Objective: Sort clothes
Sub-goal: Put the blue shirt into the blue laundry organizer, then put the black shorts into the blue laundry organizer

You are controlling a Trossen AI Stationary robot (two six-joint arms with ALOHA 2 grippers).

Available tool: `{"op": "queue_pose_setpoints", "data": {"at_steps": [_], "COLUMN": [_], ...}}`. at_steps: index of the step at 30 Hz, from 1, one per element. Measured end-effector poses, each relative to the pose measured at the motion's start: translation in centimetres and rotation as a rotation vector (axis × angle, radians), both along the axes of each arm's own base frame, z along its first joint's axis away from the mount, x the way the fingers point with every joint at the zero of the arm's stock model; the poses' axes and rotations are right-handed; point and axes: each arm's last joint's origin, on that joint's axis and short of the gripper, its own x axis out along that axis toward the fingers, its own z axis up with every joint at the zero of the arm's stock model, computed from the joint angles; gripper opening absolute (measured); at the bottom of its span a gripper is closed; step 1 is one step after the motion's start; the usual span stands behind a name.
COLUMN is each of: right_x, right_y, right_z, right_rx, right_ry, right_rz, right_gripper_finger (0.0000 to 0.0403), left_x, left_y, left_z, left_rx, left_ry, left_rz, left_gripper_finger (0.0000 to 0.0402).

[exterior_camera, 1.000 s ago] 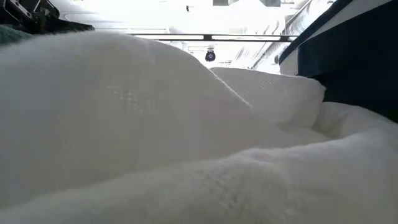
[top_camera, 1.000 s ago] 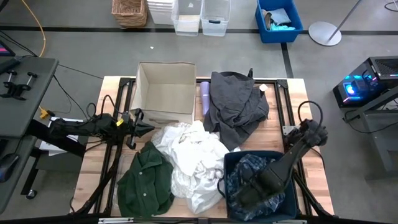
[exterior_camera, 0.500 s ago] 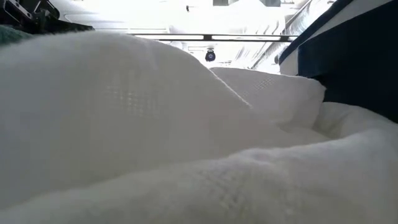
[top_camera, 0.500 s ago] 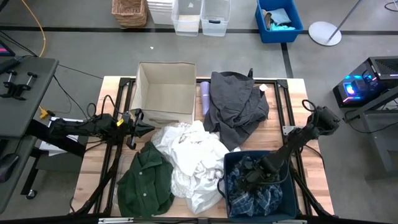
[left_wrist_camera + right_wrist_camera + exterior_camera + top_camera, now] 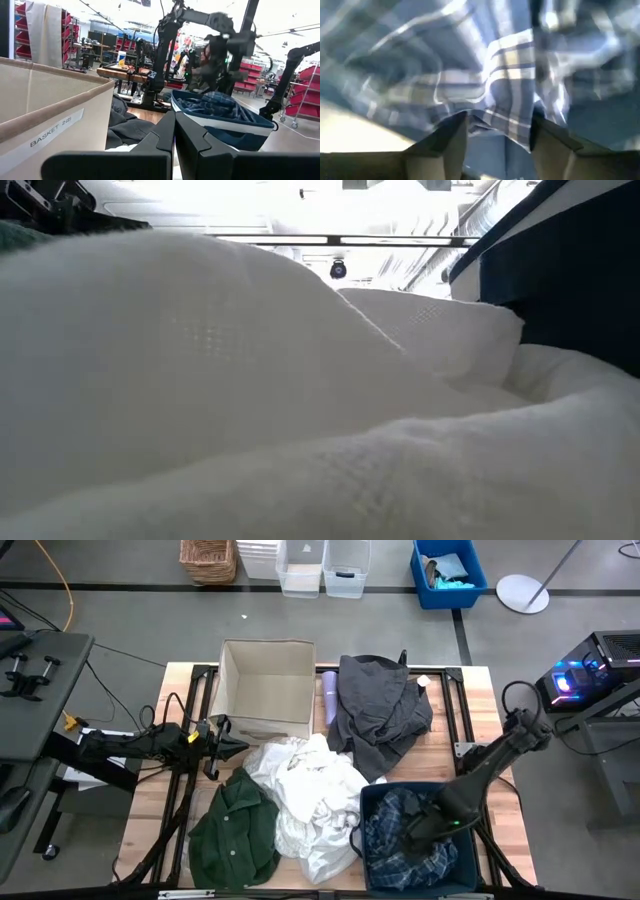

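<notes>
Right tool [image 5: 412,832] sits low inside the dark blue bin [image 5: 372,798] at the near right corner of the tabletop [image 5: 505,830]. In the right wrist view its two fingers [image 5: 451,134] stand apart with a fold of the blue-and-white plaid shirt [image 5: 507,107] between them; whether they press the cloth cannot be told. The plaid shirt [image 5: 385,840] lies bunched in that bin.

Left tool [image 5: 232,747] waits at the left side of the tabletop, just beside the beige fabric basket [image 5: 266,688]. Its fingers [image 5: 162,140] are closed together with nothing between them. The basket wall carries a label reading "BASKET 2" in the left wrist view.

Surrounding items:
- White fabric pieces [image 5: 305,795] are heaped at the centre, touching the bin's left wall. They fill nearly the whole low view [image 5: 250,380] and block sight of the rest.
- Dark green shirt [image 5: 236,830] lies at the near left, touching the white heap.
- Dark grey garment [image 5: 378,710] is spread at the far side, to the right of the basket.
- A pale purple object [image 5: 330,697] lies between the basket and the grey garment.

Surface: light wood, over a black frame. Beyond the far edge, on the grey floor, stand a wicker basket [image 5: 208,560], clear plastic tubs [image 5: 322,565] and a blue crate [image 5: 448,572]. The left wrist view shows a workshop with red shelf bins behind.
</notes>
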Motion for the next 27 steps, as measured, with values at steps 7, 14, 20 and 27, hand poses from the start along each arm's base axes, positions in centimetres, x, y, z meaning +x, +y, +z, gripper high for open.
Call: {"op": "queue_pose_setpoints", "data": {"at_steps": [7, 14, 20, 27], "right_x": [-0.6, 1.2, 4.0, 6.5], "right_y": [-0.4, -1.9, -7.2, -17.5], "right_z": [5.5, 8.0, 8.0, 3.7], "right_rx": [0.021, -0.021, -0.415, -0.735], "right_ry": [-0.026, -0.244, -0.419, -0.269], "right_rz": [0.010, -0.076, -0.452, -0.837], "right_gripper_finger": [0.0232, 0.0239, 0.0239, 0.0239], "left_x": [0.0, 0.0, 0.0, 0.0], "left_y": [0.0, 0.0, 0.0, 0.0], "left_z": [0.0, 0.0, 0.0, 0.0], "left_rx": [0.000, 0.000, 0.000, 0.000], "left_ry": [0.000, -0.001, -0.001, -0.001], "left_rz": [0.000, 0.000, 0.000, 0.000], "left_gripper_finger": [0.0000, 0.0000, 0.0000, 0.0000]}}
